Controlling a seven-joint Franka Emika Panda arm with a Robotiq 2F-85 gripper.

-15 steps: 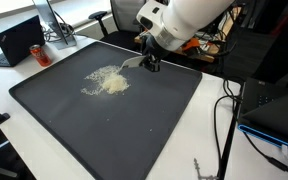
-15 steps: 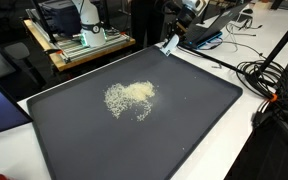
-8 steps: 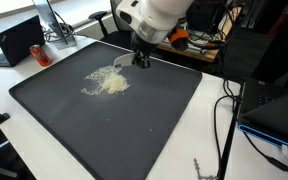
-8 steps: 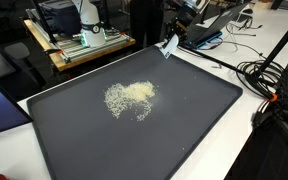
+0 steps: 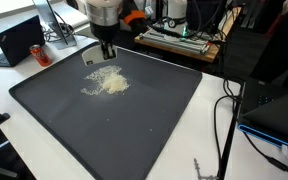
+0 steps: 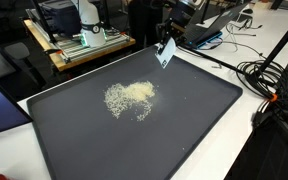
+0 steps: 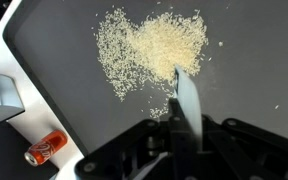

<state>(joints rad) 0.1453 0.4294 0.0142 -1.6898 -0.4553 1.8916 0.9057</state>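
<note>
Clearly, the jaws are pressed together on a pale flat scraper [image 7: 181, 95], pinching its upper end. In the wrist view the gripper [image 7: 184, 128] fills the lower part as a dark mass, and the scraper sticks out from it, pointing at the pile of small pale grains [image 7: 159, 45]. The tip of the scraper is seen at the near edge of this pile, next to some loose grains. I cannot tell whether it touches them or is above them.

In an exterior view the gripper [image 6: 167, 35] is over the far side of the black tray [image 6: 184, 130], with the scraper [image 6: 165, 54] hanging down from it, a little tilted. The pile of small pale grains [image 6: 132, 98] lies near the middle of the tray, apart from the scraper in this view. In an exterior view the gripper [image 5: 106, 50] stands just behind the pile [image 5: 106, 82], on the far part of the tray [image 5: 154, 120].

Around the tray, a red can [image 7: 46, 148] lies on the white table [image 7: 4, 60] beside the tray's edge. An open laptop [image 5: 19, 40] stands at the far corner, and black cables [image 6: 269, 80] lie on the table beside the tray.
</note>
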